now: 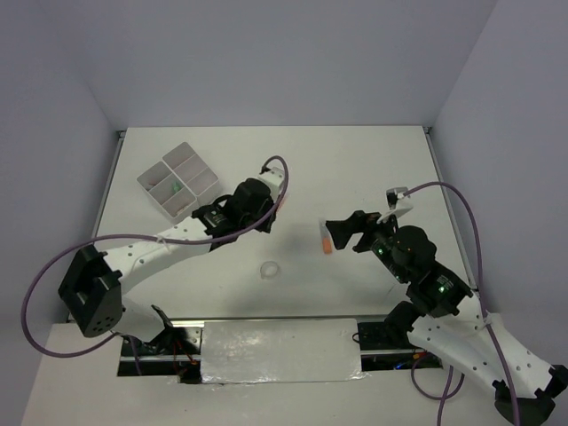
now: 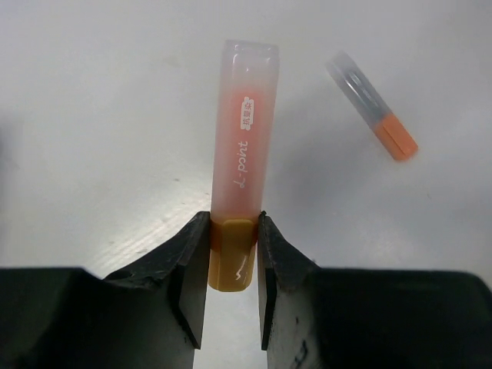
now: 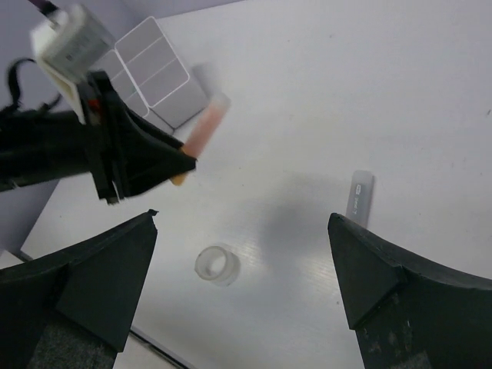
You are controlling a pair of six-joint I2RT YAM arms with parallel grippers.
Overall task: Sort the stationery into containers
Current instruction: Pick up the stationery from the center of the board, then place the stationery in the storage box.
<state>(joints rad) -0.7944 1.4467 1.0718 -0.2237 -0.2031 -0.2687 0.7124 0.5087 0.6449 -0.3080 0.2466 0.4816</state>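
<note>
The white block of joined square plastic trays (image 1: 177, 182) is sitting to the left of the left gripper (image 2: 233, 221), which is clamping the orange end of a translucent-capped orange marker (image 2: 244, 131). A clear tape ring (image 3: 217, 264) is lying ahead of the right gripper (image 3: 242, 223), which is hovering with its jaws wide apart. A second grey-capped orange marker (image 2: 374, 109) is lying near one of its fingers.

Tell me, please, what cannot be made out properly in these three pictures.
Top view: the left arm covers nearly all of the orange marker held in the left gripper.
Top view: the pieces in the trays are too small to name.
Right wrist view: the loose marker shows only its grey cap; its other end goes behind a finger of the right gripper.
</note>
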